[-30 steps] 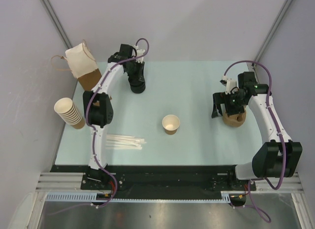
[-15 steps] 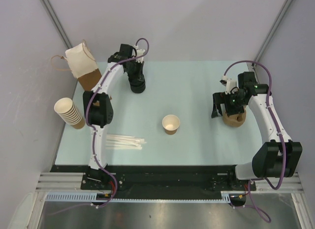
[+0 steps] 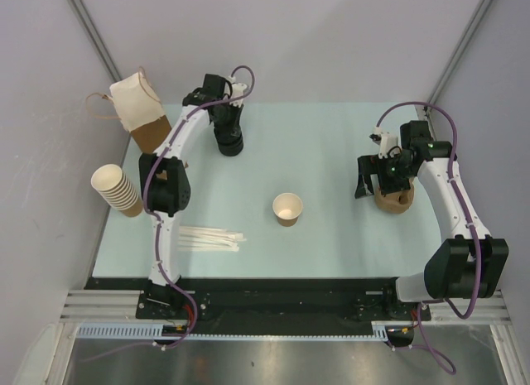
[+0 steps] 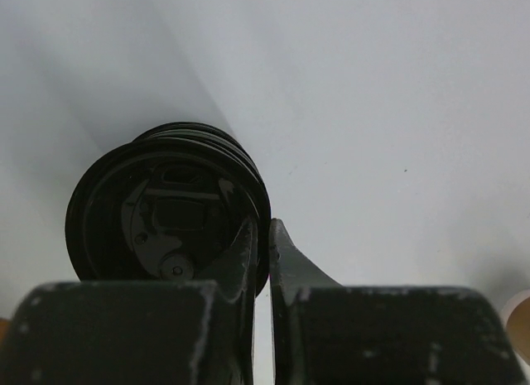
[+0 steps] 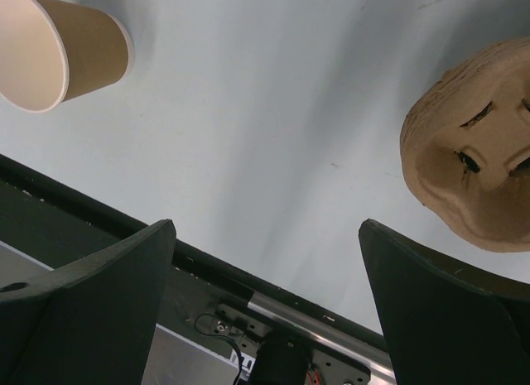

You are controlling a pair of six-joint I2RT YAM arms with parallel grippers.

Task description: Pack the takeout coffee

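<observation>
The kraft-brown paper cup [image 3: 287,209] stands open, with no black top on it, in the middle of the table; it also shows in the right wrist view [image 5: 79,50]. My left gripper [image 3: 228,124] is at the back of the table over the stack of black lids [image 3: 229,143]. In the left wrist view the left gripper [image 4: 263,228] is closed on the rim of the top lid [image 4: 166,203], one finger inside it and one outside. My right gripper [image 3: 373,185] is open and empty [image 5: 265,223] beside a brown pulp cup carrier [image 5: 472,170].
A paper bag [image 3: 137,112] stands at the back left corner. A stack of cream paper cups [image 3: 116,189] stands on the table's left edge. Several pale sticks [image 3: 211,238] lie at the front left. The carrier [image 3: 395,201] sits at the right.
My left gripper and the lid stack under it have shifted very slightly back and left. The right arm and the cup have not moved.
</observation>
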